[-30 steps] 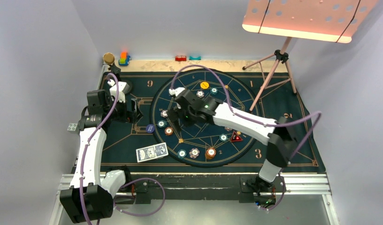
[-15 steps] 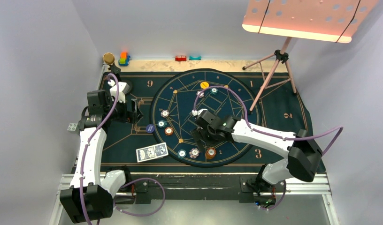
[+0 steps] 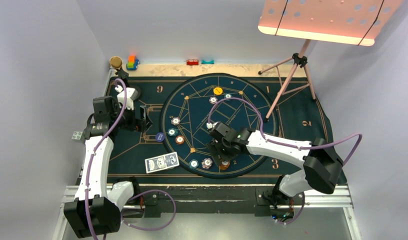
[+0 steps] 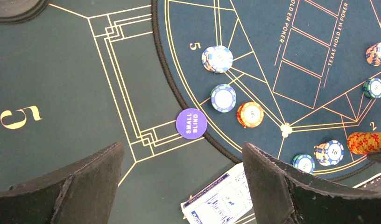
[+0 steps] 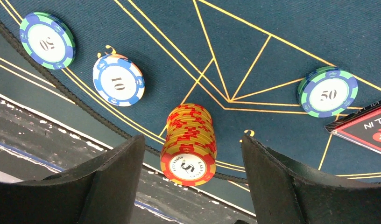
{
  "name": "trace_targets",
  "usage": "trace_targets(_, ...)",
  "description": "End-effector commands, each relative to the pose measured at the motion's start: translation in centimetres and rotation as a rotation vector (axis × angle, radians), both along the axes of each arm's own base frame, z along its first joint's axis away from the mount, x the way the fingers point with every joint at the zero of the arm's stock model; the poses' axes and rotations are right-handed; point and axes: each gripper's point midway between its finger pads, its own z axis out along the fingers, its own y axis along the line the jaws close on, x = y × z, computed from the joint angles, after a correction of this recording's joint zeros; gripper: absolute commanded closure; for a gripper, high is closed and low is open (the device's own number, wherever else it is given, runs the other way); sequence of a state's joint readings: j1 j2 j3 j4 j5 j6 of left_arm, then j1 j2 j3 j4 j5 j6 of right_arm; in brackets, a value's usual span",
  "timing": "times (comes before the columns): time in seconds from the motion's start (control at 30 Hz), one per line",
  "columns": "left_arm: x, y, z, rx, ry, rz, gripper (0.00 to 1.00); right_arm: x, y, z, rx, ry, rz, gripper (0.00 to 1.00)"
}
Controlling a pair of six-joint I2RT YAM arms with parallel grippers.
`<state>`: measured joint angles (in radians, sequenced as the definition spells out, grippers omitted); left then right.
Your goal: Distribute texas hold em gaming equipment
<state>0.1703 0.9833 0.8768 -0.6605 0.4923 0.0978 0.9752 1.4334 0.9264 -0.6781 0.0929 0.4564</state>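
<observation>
Dark poker mat (image 3: 137, 150) between pale walls (image 3: 42, 75), left gripper (image 4: 181, 158) spread, right gripper (image 5: 192, 140) spread astride orange chip stack (image 5: 188, 161)

chip stack (image 5: 188, 144) between fingers (image 5: 109, 186), cards (image 3: 162, 162) left of it

overhead; close wrists share orange chips (image 5: 189, 140)

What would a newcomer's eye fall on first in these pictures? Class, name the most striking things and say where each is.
First, the round poker mat with gold lines, filling the middle of the scene. Next, the right gripper, jaws open either side of a tall orange chip stack at the mat's near edge. Then the pink perforated board on a tripod, far right.
</observation>
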Motion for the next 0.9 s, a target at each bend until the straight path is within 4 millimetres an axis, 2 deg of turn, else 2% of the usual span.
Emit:
trace_targets(0.0, 0.4, 0.2, 0.5, 0.006, -0.033, -0.008, 0.00, -0.4, 0.9, -0.5, 0.039, 0.025, -0.003, 0.22)
trace_targets(0.27, 0.4, 0.2, 0.5, 0.007, -0.033, -0.008, 0.00, -0.9, 0.9, -1.4, 0.026, 0.053, 0.006, 0.32)
trace_targets(0.47, 0.4, 0.2, 0.4, 0.005, -0.030, -0.007, 0.00, -0.8, 0.6, -1.5, 0.016, 0.050, 0.004, 0.50)
trace_targets(0.67, 0.4, 0.2, 0.3, 0.003, -0.026, -0.009, 0.00, -0.4, 0.4, -0.2, 0.016, 0.019, -0.006, 0.69)
trace_targets(0.77, 0.4, 0.1, 0.4, 0.003, -0.027, -0.009, 0.00, -0.2, 0.5, 0.7, 0.021, 0.007, -0.008, 0.72)
trace_targets(0.87, 0.4, 0.1, 0.3, 0.002, -0.028, -0.010, 0.00, 0.3, 0.8, 2.4, 0.032, -0.017, -0.003, 0.74)
